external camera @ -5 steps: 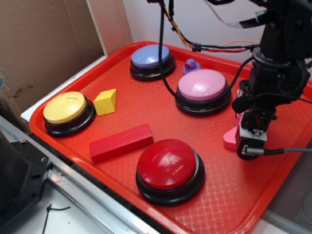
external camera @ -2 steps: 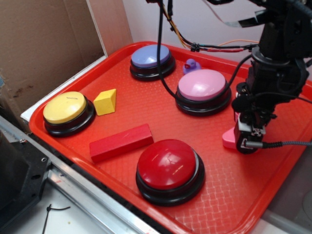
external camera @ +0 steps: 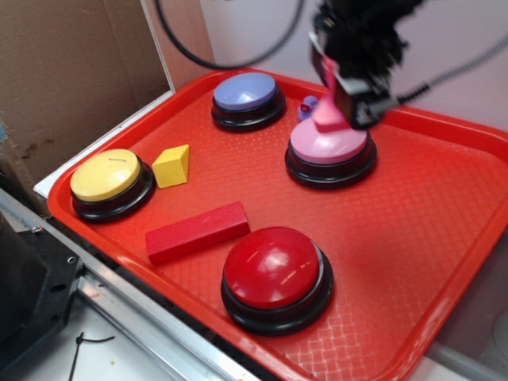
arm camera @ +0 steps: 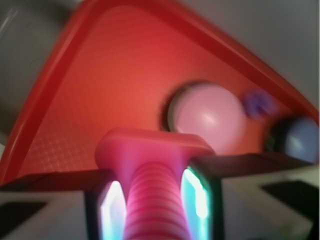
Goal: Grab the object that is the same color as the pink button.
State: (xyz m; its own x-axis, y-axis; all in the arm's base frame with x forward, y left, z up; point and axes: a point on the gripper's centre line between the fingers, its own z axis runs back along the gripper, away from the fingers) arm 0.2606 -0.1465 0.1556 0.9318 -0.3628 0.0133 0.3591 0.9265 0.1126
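Note:
My gripper (external camera: 340, 101) is shut on the hot-pink toy bolt (external camera: 325, 116) and holds it in the air above the pink button (external camera: 327, 143). In the wrist view the bolt (arm camera: 152, 185) fills the space between my two jaws, its ridged shaft clamped and its flat base pointing away from me. The pink button (arm camera: 207, 114) lies below and beyond it on the red tray (arm camera: 115, 75). The exterior view is motion-blurred around my gripper.
On the red tray (external camera: 413, 238) stand a lavender-blue button (external camera: 246, 97), a yellow button (external camera: 109, 181) and a red button (external camera: 274, 274). A yellow wedge block (external camera: 173, 165), a red bar block (external camera: 197, 231) and a small purple piece (external camera: 308, 105) lie there too.
My gripper has lifted the pink bolt off the tray's right side and swung up and left, over the pink button.

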